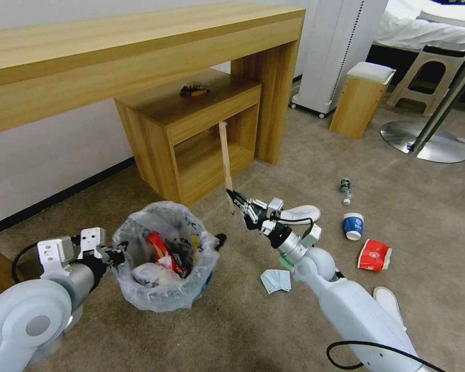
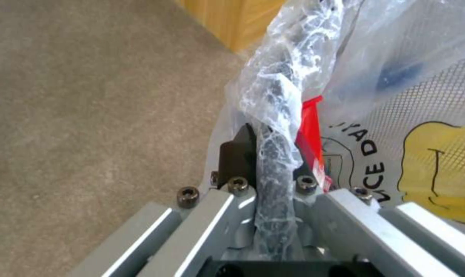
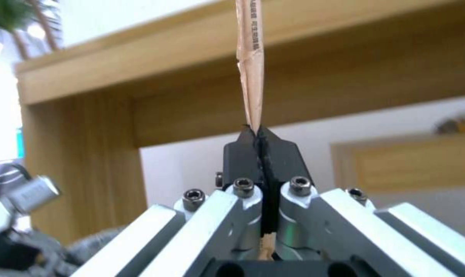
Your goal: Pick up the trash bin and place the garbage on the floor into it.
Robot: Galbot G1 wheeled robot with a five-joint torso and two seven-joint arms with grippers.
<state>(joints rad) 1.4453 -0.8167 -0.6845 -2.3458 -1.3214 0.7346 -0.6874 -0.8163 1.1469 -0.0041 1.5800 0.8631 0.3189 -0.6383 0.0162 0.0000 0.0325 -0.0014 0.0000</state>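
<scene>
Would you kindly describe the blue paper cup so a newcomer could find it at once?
Start at the wooden desk and look across the carpet to the litter beyond the right gripper. The blue cup lies between a small bottle and a red wrapper; it alone is blue with a white rim.

The soft beige-tan carpet floor [image 1: 274,330] has litter lying on it. A small crushed green bottle [image 1: 345,189] lies near a blue and white paper cup [image 1: 353,226] on its side. Just beside the cup is a flat red wrapper [image 1: 373,255]. A folded pale tissue [image 1: 276,280] lies closer in. Two white slippers [image 1: 300,212] lie well apart, one [image 1: 389,305] near the red wrapper.
</scene>
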